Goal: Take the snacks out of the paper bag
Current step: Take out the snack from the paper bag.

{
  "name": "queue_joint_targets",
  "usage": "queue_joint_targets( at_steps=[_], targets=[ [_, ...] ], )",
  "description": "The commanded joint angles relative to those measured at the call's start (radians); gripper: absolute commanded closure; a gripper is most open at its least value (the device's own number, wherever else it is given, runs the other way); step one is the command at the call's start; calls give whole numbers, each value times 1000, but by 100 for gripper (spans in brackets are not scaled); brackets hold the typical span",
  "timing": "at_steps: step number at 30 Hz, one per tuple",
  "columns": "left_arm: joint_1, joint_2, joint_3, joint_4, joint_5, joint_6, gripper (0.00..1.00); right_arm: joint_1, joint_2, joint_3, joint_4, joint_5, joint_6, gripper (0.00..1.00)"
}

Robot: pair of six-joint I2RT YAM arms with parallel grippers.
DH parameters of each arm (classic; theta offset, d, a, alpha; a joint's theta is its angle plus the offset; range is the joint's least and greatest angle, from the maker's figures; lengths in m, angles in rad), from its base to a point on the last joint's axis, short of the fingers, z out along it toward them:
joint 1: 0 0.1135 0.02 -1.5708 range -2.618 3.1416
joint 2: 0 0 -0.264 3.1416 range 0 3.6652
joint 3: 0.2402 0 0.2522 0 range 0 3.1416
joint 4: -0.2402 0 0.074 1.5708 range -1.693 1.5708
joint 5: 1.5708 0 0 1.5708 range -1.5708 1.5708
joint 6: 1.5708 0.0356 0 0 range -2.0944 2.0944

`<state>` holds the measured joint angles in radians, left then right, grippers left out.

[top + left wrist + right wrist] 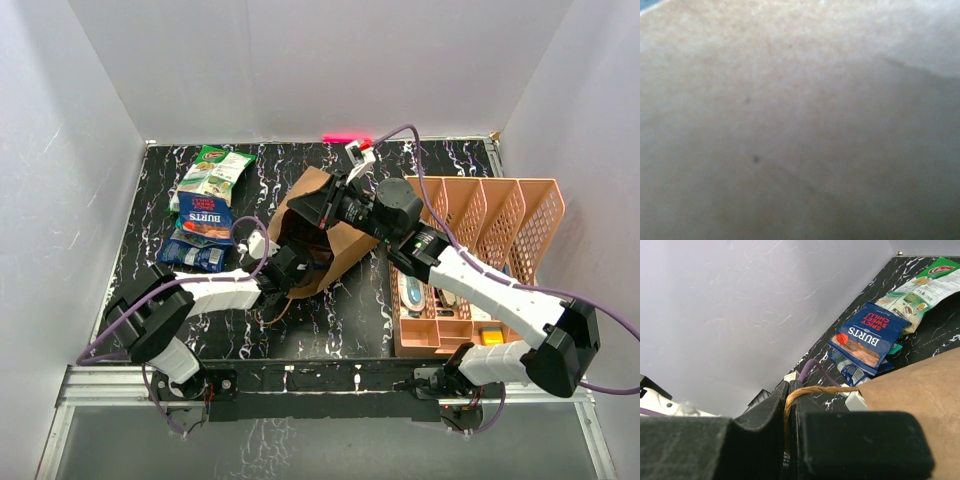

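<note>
- Snacks already out of the bag lie at the far left of the black, white-veined table (150, 215): a green-and-white crinkly foil packet (216, 172), just beside it a blue foil packet with white "BURTS" lettering (206, 216), and another blue packet (193, 252) partly under that one
- Large brown kraft paper bag (340, 245) sits mid-table, its dark mouth turned toward the left arm (215, 290), near the salmon-pink perforated plastic organiser (500, 210)
- Right gripper (791, 412) has its black fingers pinched together on the bag's twisted brown paper-cord handle (810, 389), holding up the bag's upper lip
- Left gripper is buried in the bag mouth; its wrist view gives only blurred brown paper; its fingers are apart and closing, but I cannot tell whether any packet lies between them
- Step in hand, as I judge it: feeling inside for whatever remains
- To do it well: hold the handle taut so the mouth gapes, pinch a packet by a flat edge without catching the paper wall, then draw it out low toward the pile
- Risk: the light bag may drag along with the withdrawing arm
</note>
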<state>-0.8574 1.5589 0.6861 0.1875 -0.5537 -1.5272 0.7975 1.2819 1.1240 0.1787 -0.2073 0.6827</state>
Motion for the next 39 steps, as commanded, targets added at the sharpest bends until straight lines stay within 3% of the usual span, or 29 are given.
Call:
queue_joint_targets(
  at_steps=[1, 4, 14, 29, 39],
  targets=[
    [36, 21, 46, 59, -1, 41, 65, 3, -77, 7, 56, 16, -1, 92],
    [72, 42, 66, 82, 59, 77, 83, 2, -90, 7, 42, 26, -8, 92],
    [105, -25, 110, 21, 140, 149, 99, 2, -128, -13, 18, 64, -27, 92],
    [112, -318, 103, -175, 213, 253, 100, 2, -132, -33, 13, 121, -81, 92],
    [113, -454, 196, -303, 224, 388, 100, 2, -138, -47, -4, 173, -123, 92]
  ],
)
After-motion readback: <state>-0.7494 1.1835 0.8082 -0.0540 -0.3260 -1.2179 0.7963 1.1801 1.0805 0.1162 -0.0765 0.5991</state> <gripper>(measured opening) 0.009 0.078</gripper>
